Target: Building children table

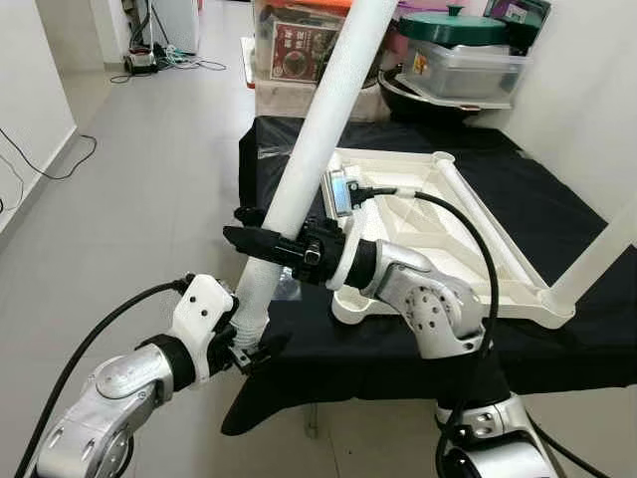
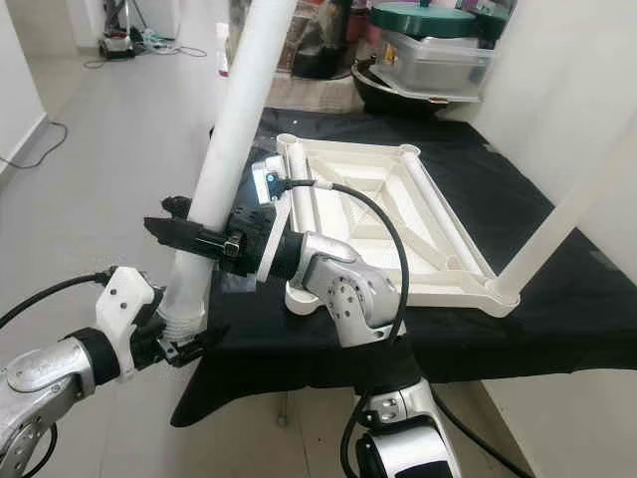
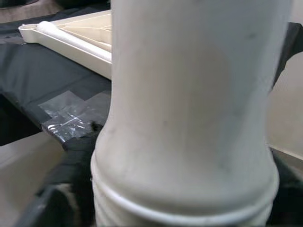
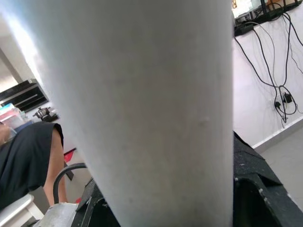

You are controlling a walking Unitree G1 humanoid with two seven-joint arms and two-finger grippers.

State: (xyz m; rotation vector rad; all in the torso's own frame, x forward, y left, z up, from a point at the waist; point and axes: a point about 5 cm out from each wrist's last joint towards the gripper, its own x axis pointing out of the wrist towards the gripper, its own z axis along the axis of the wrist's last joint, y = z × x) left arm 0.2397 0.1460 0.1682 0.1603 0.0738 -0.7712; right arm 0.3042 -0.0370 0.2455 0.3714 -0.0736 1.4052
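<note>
We are gripping the white table leg (image 1: pixel 323 129): left tool (image 1: pixel 249 344) clamped at its threaded end, right tool (image 1: pixel 261 242) clamped mid-shaft.

Pale tiled floor (image 1: pixel 149 179); white walls (image 1: pixel 25 90); cables (image 1: pixel 40 164) trail; storage boxes (image 1: pixel 299 50) behind.

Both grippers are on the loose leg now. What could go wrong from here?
The white leg is long and tilted, held low by the left gripper at its threaded end and the right gripper just above; it may lever and slip. Swinging it could hit the fitted leg or drag the upturned tabletop off the black cloth.
</note>
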